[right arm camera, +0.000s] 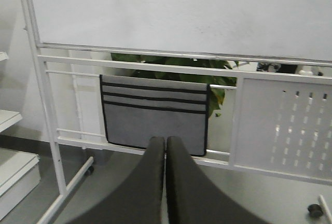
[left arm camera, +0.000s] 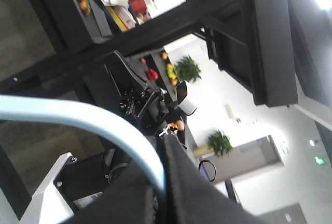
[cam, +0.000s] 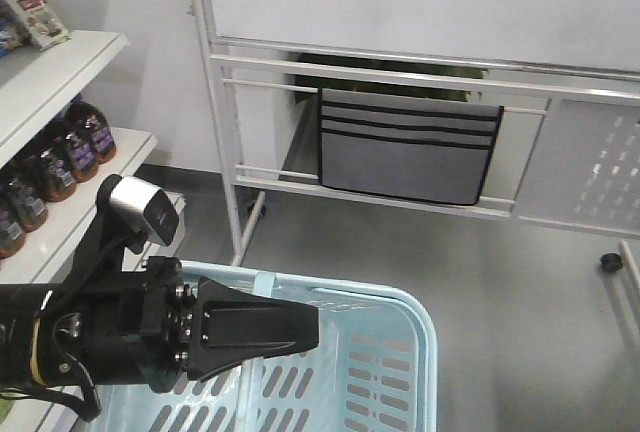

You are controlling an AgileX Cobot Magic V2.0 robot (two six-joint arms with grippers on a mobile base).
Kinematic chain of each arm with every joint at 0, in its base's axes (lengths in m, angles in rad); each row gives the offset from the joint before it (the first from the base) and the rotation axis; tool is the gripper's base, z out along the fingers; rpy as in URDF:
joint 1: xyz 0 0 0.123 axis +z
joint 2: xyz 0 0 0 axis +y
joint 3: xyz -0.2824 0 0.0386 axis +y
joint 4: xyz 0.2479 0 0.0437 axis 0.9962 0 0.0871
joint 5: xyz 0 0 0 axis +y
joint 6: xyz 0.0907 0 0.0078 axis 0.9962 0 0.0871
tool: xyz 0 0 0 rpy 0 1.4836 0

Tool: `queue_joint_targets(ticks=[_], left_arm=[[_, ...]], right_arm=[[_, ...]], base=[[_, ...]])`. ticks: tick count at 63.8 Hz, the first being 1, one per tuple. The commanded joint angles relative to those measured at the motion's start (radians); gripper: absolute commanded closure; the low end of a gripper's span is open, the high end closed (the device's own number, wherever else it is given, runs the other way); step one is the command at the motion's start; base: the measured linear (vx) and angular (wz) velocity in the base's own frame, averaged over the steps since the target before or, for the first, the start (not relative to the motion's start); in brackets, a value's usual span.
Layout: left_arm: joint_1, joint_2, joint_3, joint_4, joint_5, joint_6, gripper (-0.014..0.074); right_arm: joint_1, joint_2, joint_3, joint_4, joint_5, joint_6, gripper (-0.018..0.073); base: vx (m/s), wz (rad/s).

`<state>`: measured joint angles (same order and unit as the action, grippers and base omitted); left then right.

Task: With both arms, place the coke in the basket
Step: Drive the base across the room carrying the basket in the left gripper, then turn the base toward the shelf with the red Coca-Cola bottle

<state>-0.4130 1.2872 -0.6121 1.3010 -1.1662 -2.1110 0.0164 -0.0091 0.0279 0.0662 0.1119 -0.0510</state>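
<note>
**Op:** Left side status?
**Me:** Left gripper [cam: 308, 334] lies flat over the basket [cam: 405, 299], pointing to my right, jaws closed. In the left wrist view the light blue handle band [left arm camera: 78, 116] curves in and ends pinched between my fingers [left arm camera: 181, 187]. So I'm gripping the basket by its handle.
**Op:** Right?
**Me:** Right gripper [right arm camera: 165, 143] is closed as well, tips pressed together with nothing between them. It points at the white frame [right arm camera: 46, 130] with the grey pocket organiser [right arm camera: 155, 120] hanging on it. There are green leaves [right arm camera: 171, 60] behind that.
**Op:** Where's the basket?
**Me:** Bottom of the front view, just right of the white shelf [cam: 60, 62]. The shelf carries dark bottles with purple labels [cam: 75, 152]. The basket's slotted walls and bottom show, and my arm hides its left part. I can't tell whether it rests on the grey floor [cam: 480, 282] or hangs from my grip.
**Op:** Coke?
**Me:** It's not in any of my three views, so I can't say where it is.
</note>
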Motion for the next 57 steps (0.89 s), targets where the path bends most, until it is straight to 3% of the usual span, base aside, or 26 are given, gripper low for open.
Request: queue_joint_targets(ticks=[1,57], left_arm=[[-0.003,-0.028,-0.022,-0.076,-0.188,-0.005,0.0603],[-0.003,-0.028,-0.022,-0.076,-0.188,-0.005,0.0603]], right_arm=[[-0.005,-0.018,0.015,-0.003,-0.076,-0.004,0.0564],[-0.005,-0.018,0.015,-0.003,-0.076,-0.004,0.0564]], base=[[0.16,0.46],[0.12,0.47]])
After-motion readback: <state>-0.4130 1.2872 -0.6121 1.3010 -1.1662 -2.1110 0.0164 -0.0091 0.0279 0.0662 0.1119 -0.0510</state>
